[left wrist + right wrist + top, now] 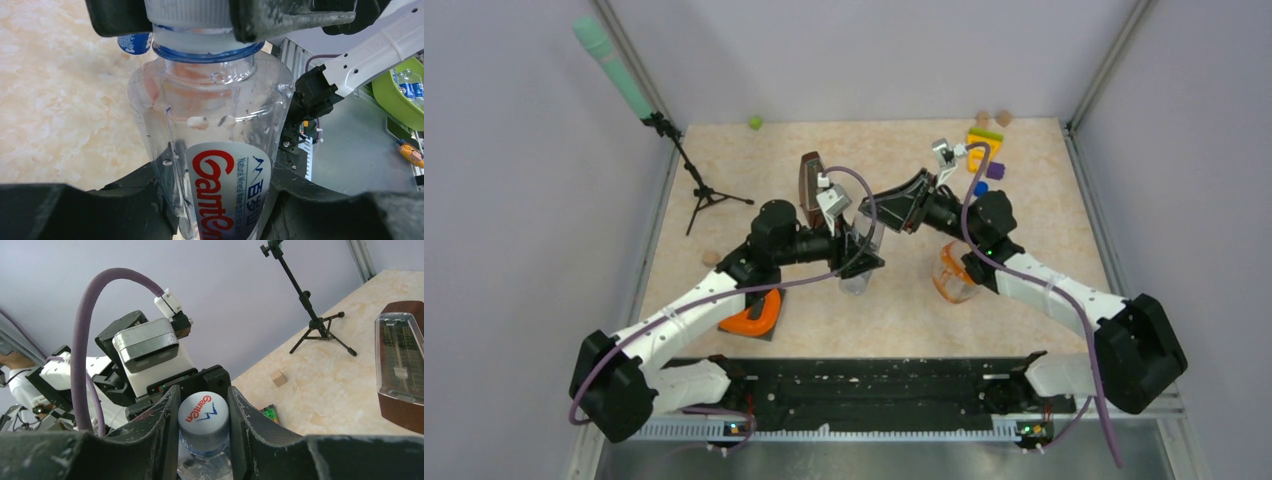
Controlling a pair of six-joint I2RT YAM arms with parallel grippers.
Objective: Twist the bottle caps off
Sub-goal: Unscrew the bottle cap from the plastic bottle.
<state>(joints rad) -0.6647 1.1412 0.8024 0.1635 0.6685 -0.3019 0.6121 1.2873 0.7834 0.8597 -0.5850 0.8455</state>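
Labelled clear bottle gripped low, white cap clamped above

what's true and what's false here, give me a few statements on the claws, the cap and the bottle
1. The right claw is shut on the white cap. True.
2. The left claw is empty. False: it grips the labelled bottle by its body.
3. The white cap is off the labelled bottle. False: it sits on the neck.
4. A metronome stands on the table. True.
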